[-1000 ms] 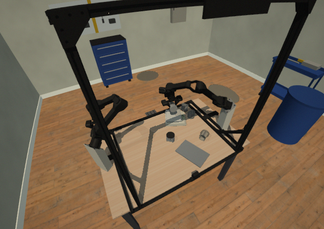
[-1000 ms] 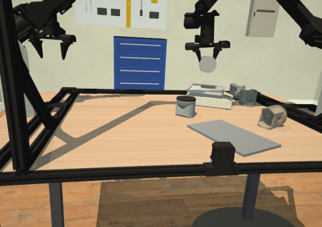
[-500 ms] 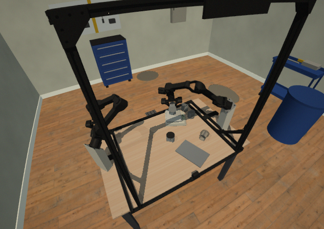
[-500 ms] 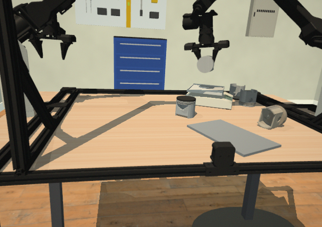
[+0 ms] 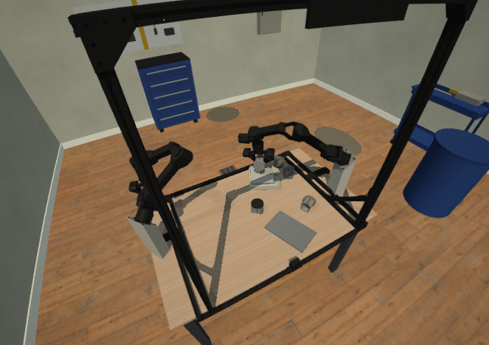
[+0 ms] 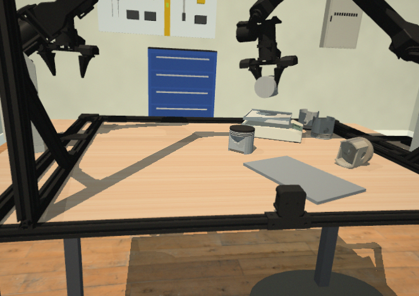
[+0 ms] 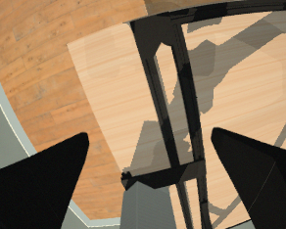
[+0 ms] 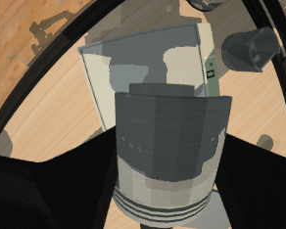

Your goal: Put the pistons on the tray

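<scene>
Your right hand (image 5: 259, 160) (image 6: 267, 78) (image 8: 163, 130), upper centre of the exterior view, clamps a probably heavy, slippery piston (image 5: 259, 165) (image 6: 265, 86) (image 8: 171, 142); keep gripping its sides.

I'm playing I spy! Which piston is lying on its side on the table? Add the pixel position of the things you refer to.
The pale piston (image 5: 307, 203) (image 6: 354, 152) beside the flat grey tray (image 5: 290, 230) (image 6: 304, 179). The other three on the table stand upright; the fifth is up in the right pincer (image 5: 258, 158) (image 6: 266, 77) (image 8: 168, 157).
</scene>
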`<state>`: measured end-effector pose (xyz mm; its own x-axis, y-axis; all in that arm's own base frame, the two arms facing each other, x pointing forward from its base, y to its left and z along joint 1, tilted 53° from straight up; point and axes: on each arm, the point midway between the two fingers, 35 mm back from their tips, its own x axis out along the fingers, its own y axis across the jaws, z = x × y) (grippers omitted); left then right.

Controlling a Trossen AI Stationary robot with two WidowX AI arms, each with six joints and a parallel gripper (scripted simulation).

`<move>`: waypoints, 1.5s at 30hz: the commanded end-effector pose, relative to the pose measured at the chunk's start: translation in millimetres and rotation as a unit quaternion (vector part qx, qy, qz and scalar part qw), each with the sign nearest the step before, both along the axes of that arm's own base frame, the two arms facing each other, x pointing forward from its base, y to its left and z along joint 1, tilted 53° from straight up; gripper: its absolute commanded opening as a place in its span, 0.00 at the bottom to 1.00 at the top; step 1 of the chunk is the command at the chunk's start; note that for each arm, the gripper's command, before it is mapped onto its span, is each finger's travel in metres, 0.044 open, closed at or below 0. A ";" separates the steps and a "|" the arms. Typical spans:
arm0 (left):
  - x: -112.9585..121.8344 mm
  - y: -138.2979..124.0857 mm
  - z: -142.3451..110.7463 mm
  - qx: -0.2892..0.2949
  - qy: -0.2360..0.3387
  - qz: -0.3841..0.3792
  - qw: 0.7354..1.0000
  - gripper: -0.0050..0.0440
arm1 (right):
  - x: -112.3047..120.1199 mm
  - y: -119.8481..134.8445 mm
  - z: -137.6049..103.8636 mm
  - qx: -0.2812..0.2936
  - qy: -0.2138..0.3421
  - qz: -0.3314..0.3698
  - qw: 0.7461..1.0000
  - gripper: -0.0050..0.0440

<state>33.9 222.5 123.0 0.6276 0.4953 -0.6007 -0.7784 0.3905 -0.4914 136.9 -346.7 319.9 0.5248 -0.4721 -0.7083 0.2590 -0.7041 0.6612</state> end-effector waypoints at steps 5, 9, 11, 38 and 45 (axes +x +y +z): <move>0.3 -0.2 0.3 0.001 -0.001 -0.001 1.000 1.00 | 4.1 -6.2 -9.8 0.005 0.001 -0.006 1.000 0.43; 0.3 -0.2 0.3 0.001 -0.001 -0.001 1.000 1.00 | 7.7 -9.4 -14.5 0.005 0.001 -0.006 1.000 0.43; 0.3 -0.2 0.3 0.001 -0.001 -0.001 1.000 1.00 | 9.4 -10.9 -16.9 0.005 0.001 -0.006 1.000 0.43; 0.3 -0.2 0.3 0.001 -0.001 -0.001 1.000 1.00 | 29.8 -29.0 -43.9 0.005 0.001 -0.006 1.000 0.43; 0.3 -0.2 0.3 0.001 -0.001 -0.001 1.000 1.00 | 31.7 -30.7 -46.5 0.005 0.001 -0.006 1.000 0.87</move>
